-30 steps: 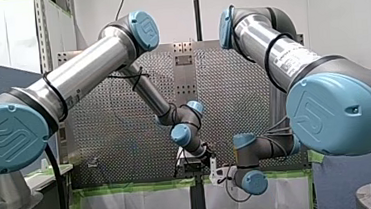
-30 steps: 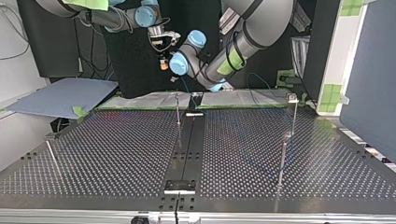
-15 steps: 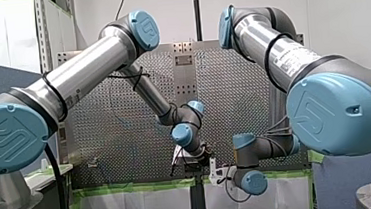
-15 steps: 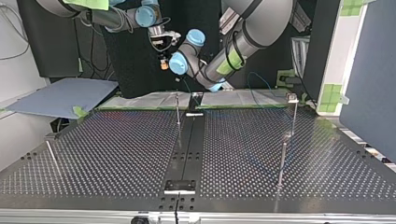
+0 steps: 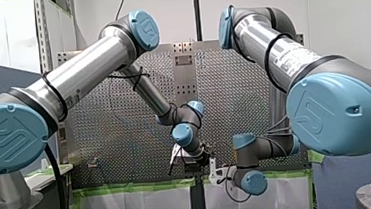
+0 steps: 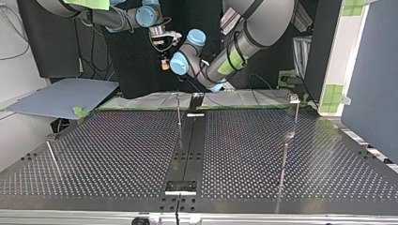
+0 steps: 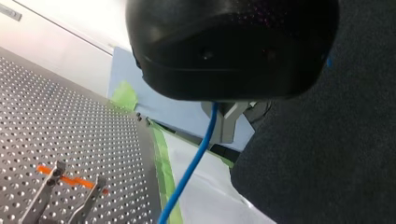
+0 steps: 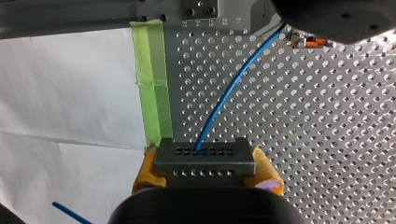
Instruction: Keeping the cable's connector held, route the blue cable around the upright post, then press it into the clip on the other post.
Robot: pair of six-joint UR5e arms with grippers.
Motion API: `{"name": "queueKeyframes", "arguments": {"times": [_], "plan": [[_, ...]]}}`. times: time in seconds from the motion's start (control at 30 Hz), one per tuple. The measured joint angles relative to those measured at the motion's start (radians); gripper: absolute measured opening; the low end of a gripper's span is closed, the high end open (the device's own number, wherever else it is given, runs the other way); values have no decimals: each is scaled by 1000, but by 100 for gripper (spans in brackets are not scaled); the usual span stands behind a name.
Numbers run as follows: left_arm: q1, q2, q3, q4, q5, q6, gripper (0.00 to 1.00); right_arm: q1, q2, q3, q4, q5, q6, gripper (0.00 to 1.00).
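In the right wrist view my right gripper [image 8: 205, 157] is shut on the grey connector block [image 8: 205, 169], its yellow pads [image 8: 148, 169] at both ends. The blue cable [image 8: 224, 100] leaves the block and rises to my left gripper's black body. In the left wrist view the blue cable [image 7: 191, 168] comes out between my left gripper's [image 7: 223, 128] metal fingers, which are shut on it. In the top view both grippers hang behind the table's far edge, my right gripper [image 6: 163, 60] beside my left wrist. An upright post [image 6: 178, 110] stands mid-table, and a clip-topped post [image 6: 294, 99] at the right.
One more thin post stands on the perforated table, at the top view's left front [image 6: 52, 157]. A black rail [image 6: 190, 140] runs down the middle. Green tape [image 8: 152, 79] lines the table's edge. A blue-grey sheet [image 6: 61, 98] lies at the far left.
My left wrist has risen and turned a little. The blue cable below it has swung toward the top view's right. My right arm has stayed still.
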Motion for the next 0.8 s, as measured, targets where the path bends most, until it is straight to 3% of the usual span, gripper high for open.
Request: {"name": "queueKeyframes", "arguments": {"times": [0.33,0.8], "plan": [[6,0,0,23,-86,30,1,-8,-1,-23,3,2,0,0],[21,0,0,108,-121,23,1,-44,-3,-94,42,-5,3,0]]}}
